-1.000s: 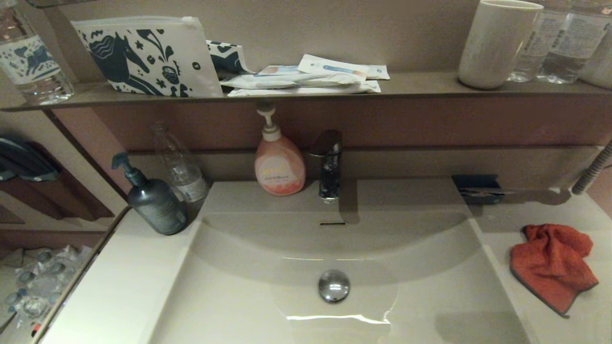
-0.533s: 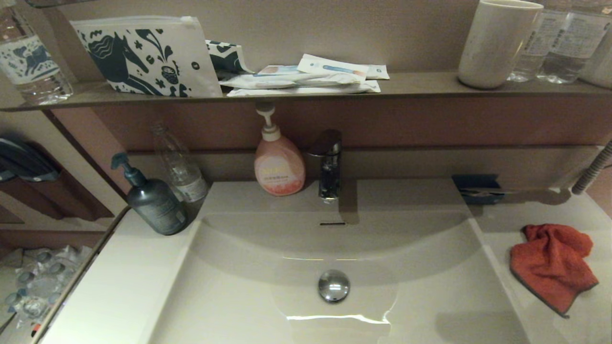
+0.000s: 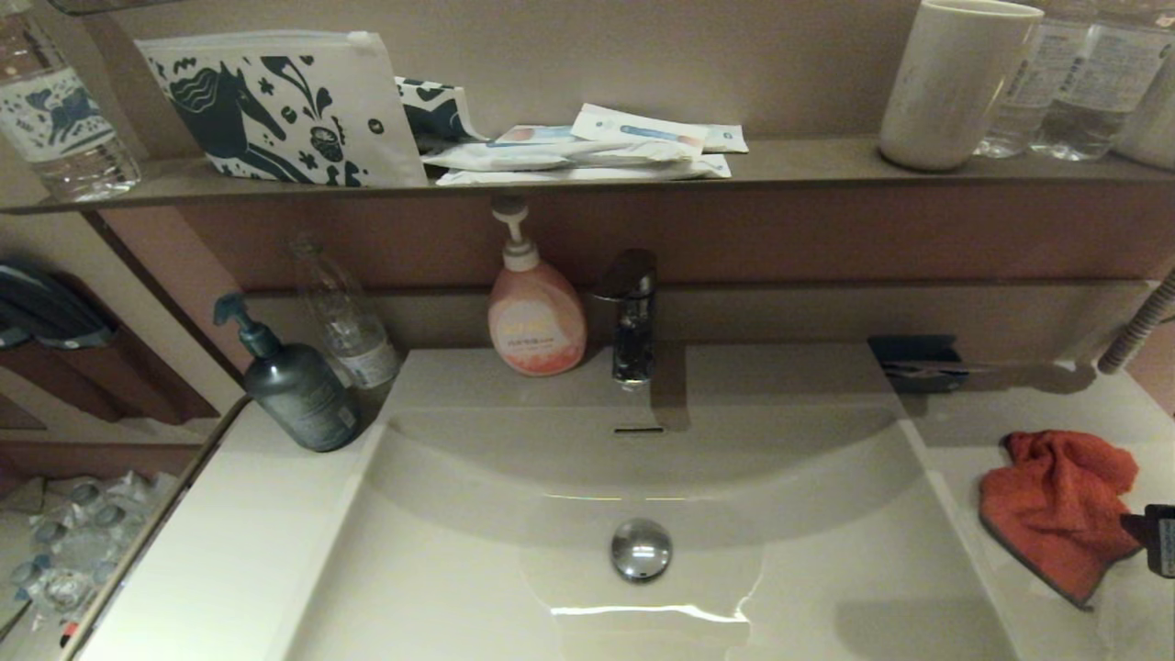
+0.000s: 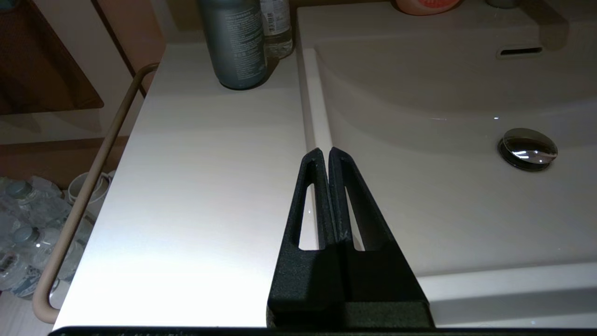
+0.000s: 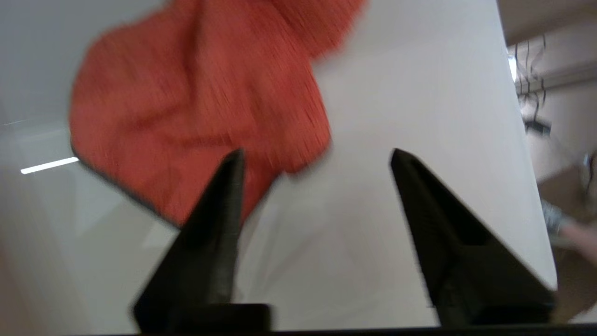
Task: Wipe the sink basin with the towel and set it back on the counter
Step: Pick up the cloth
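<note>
The orange-red towel [image 3: 1056, 514] lies crumpled on the off-white counter [image 3: 1037, 408] to the right of the sink basin [image 3: 514, 588]. My right gripper [image 3: 1158, 540] just shows at the right edge of the head view, beside the towel's near right side. In the right wrist view it [image 5: 317, 154] is open above the counter, one finger over the edge of the towel [image 5: 200, 102], holding nothing. My left gripper [image 4: 325, 151] is shut and empty, hovering over the basin's left rim [image 4: 317, 116]. The chrome drain plug [image 3: 641, 548] sits mid-basin.
The faucet [image 3: 629, 317] and a pink soap bottle [image 3: 535, 312] stand behind the basin. A dark pump bottle [image 3: 296, 386] and a clear bottle [image 3: 349, 321] stand at back left. A dark blue holder [image 3: 918, 360] sits behind the towel. The brown shelf [image 3: 808, 165] overhangs above.
My right gripper has come into the head view at the right edge, next to the towel. The towel and everything else have stayed put.
</note>
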### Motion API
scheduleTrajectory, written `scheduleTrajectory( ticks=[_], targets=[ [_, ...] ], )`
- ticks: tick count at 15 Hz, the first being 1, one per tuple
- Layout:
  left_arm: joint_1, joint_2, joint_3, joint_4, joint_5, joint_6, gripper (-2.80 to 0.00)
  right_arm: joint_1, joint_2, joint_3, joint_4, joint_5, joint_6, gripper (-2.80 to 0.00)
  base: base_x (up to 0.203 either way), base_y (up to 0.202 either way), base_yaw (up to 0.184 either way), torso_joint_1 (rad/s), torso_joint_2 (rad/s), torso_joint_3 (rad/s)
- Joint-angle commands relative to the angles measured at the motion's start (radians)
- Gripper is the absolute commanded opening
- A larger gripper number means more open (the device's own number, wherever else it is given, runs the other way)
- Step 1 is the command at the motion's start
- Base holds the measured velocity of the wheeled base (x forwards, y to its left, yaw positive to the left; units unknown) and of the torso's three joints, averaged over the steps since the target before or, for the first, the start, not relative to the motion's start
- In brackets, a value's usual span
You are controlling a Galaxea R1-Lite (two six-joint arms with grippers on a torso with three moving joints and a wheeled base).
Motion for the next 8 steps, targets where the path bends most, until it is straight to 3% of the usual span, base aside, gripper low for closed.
scheduleTrajectory(
  ticks=[1,4,8],
  targets=[
    [0.0,0.002,0.0,0.0,0.0,0.001,-2.8,0.0,0.08,-0.009,-0.039,0.007,-0.02,0.0,0.0,0.0,0.0,0.0,0.0,0.0],
    [0.0,0.002,0.0,0.0,0.0,0.001,-2.8,-0.004,0.164,-0.015,-0.175,0.083,-0.093,0.0,0.0,0.0,0.0,0.0,0.0,0.0],
    [0.0,0.002,0.0,0.0,0.0,0.001,-2.8,-0.034,0.237,-0.032,-0.179,0.179,-0.131,0.0,0.0,0.0,0.0,0.0,0.0,0.0]
  ],
)
